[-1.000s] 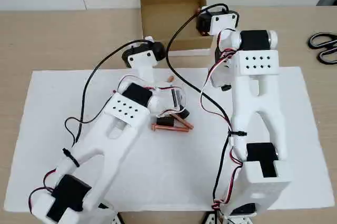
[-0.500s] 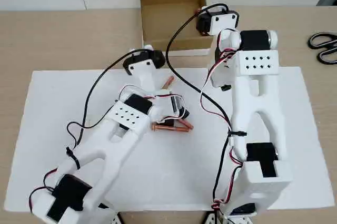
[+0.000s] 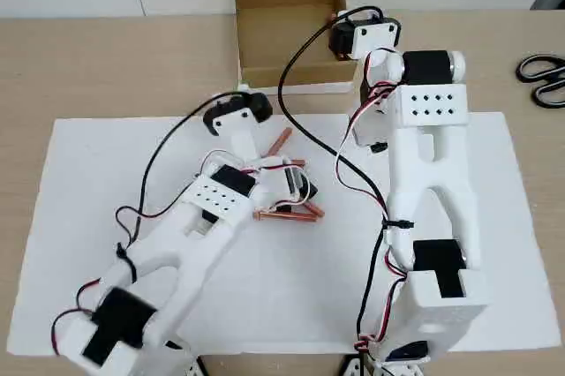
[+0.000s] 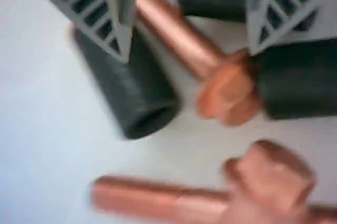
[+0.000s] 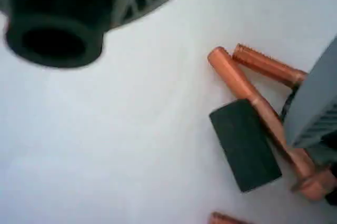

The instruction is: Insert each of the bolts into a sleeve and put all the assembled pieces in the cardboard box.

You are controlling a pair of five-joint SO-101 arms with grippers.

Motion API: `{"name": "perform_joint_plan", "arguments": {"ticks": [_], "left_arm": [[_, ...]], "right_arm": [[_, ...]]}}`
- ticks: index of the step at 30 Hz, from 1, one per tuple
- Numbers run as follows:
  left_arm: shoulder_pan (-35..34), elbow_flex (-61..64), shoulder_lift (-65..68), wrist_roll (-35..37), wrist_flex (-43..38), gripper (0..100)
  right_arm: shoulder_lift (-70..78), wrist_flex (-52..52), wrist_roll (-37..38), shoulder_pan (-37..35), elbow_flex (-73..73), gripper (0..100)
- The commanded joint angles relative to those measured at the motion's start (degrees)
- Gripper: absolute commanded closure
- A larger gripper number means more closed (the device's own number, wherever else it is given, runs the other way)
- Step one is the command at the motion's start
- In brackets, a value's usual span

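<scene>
Left end effector [image 4: 187, 48]: fingers apart, straddling the shaft of a copper-coloured metal bolt [image 4: 174, 32] lying on the white foam mat [image 4: 42, 129] at frame centre, evidently positioned for pickup.

Right end effector [image 3: 374, 139]: appears clamped on a black cylindrical sleeve [image 5: 52, 37], probably presenting its bore for insertion.

Brown cardboard box [image 3: 287, 27]: upper centre of the high view.
</scene>
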Motion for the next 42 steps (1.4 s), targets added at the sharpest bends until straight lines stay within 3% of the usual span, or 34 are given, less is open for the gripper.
{"name": "perform_joint_plan", "arguments": {"ticks": [1, 8, 14, 19, 33, 42], "left_arm": [[0.18, -2.33, 4.13, 1.32, -0.62, 86], [0.18, -11.91, 10.64, 2.29, 6.51, 86], [0.18, -12.88, 12.04, 2.29, 6.51, 86], [0.18, -13.32, 12.04, 2.29, 6.33, 100], [2.02, -15.16, 11.96, 1.85, 6.59, 100], [4.66, -15.16, 11.96, -15.38, 7.82, 100]], "right_arm": [[-3.65, 0.48, -0.44, 0.04, -0.18, 99.2], [-3.65, 0.48, -0.44, 0.22, -0.18, 99.2], [-3.65, 0.48, -0.44, 0.22, -0.18, 99.2], [-3.65, 0.48, -0.44, 0.04, -0.18, 99.2], [-3.65, 0.4, -0.44, 0.04, -0.18, 99.2], [-3.56, 0.4, -0.44, 0.22, -0.18, 99.2]]}}
